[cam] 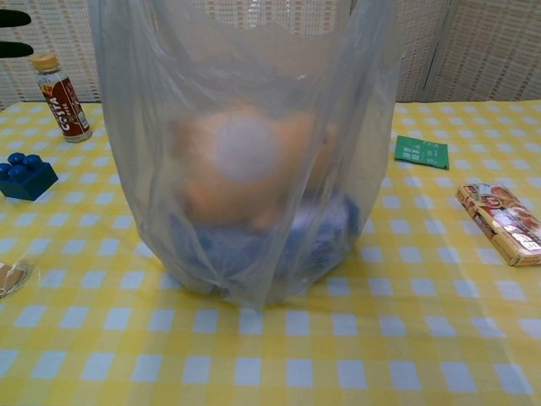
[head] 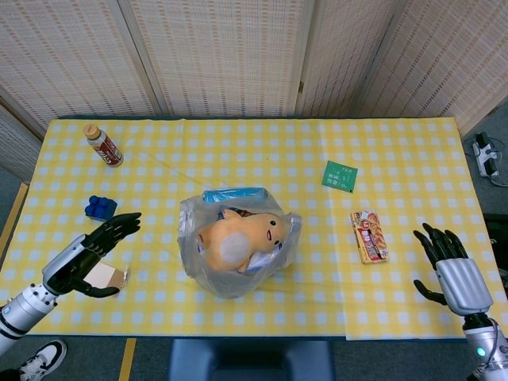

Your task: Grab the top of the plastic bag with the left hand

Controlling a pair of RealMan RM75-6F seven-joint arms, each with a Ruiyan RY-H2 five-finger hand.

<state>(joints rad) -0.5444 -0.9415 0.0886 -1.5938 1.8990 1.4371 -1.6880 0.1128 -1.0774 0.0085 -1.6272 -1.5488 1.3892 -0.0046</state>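
A clear plastic bag (head: 238,242) stands open-topped in the middle of the yellow checked table (head: 381,159). It holds an orange plush toy (head: 242,238) and a blue packet (head: 234,194). In the chest view the bag (cam: 245,152) fills the centre and its top runs out of frame. My left hand (head: 89,254) hovers open to the left of the bag, fingers spread and pointing toward it, well apart from it. Its fingertips (cam: 13,19) show at the chest view's top left corner. My right hand (head: 448,266) is open at the table's right front edge.
A brown bottle (head: 103,145) stands at the back left and a blue toy brick (head: 101,208) lies in front of it. A tan flat packet (head: 107,276) lies under my left hand. A green card (head: 340,175) and a snack box (head: 369,236) lie right of the bag.
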